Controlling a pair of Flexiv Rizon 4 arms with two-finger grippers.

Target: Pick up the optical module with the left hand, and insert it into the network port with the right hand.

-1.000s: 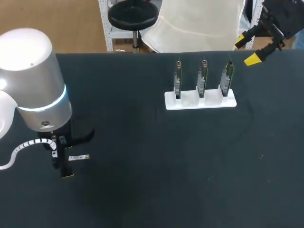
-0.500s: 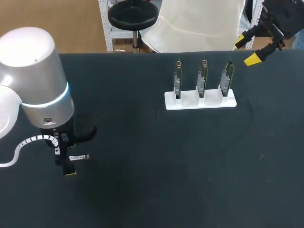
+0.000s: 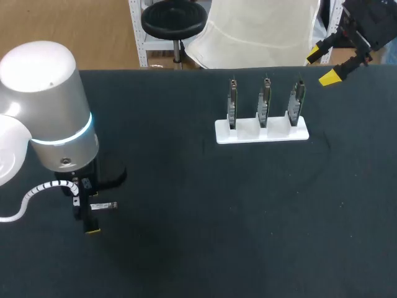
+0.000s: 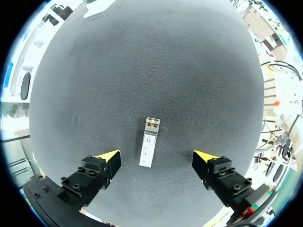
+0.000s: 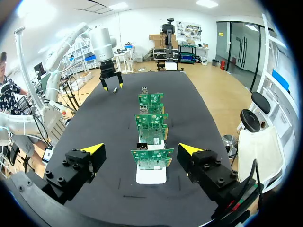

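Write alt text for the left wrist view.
A small silver optical module lies flat on the black table, between the open yellow-tipped fingers of the left gripper, neither of which touches it.

Robotics lab — black worktable (image 3: 217, 217), circuit boards (image 3: 265, 102) in rack (image 3: 248, 134).

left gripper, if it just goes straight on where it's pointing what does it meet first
Probably the optical module, lying flat on the table between the open fingers of the left gripper; the tips would likely touch the table either side of it.
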